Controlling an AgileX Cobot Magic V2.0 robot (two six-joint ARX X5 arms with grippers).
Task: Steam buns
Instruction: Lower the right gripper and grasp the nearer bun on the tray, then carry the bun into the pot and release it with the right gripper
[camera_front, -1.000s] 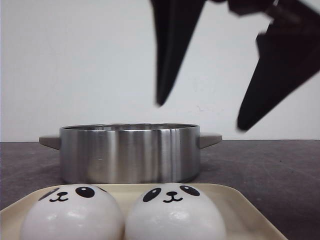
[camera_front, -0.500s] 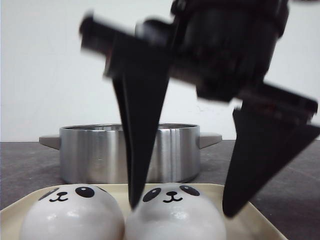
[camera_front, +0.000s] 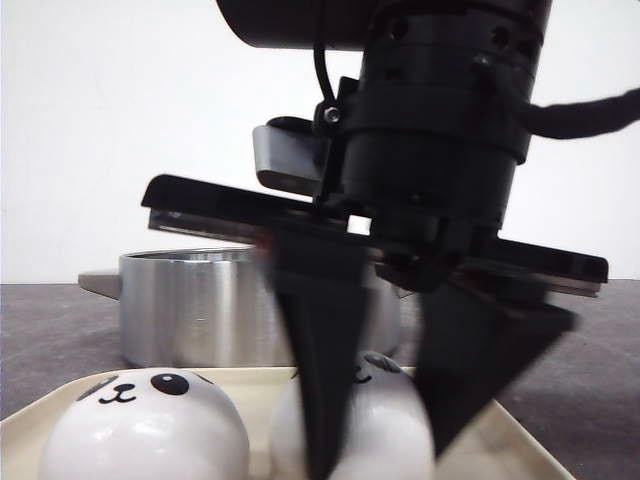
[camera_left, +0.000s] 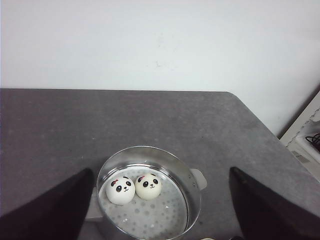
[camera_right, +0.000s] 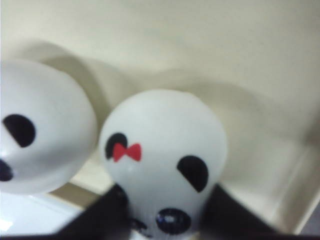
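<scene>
Now right gripper (camera_front: 385, 440) around bun (camera_front: 375, 425)

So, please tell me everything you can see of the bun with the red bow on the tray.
The bun with the red bow is a glossy white dome with a panda face: black oval eyes, a small dark nose and a red bow beside one eye. It sits on the cream tray, close beside another panda bun. The right hand has its two black fingers around it, one on each side, apparently touching it. It looks smooth and soft.

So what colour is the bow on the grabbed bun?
Red, clearest in the right wrist view: bow.
</scene>
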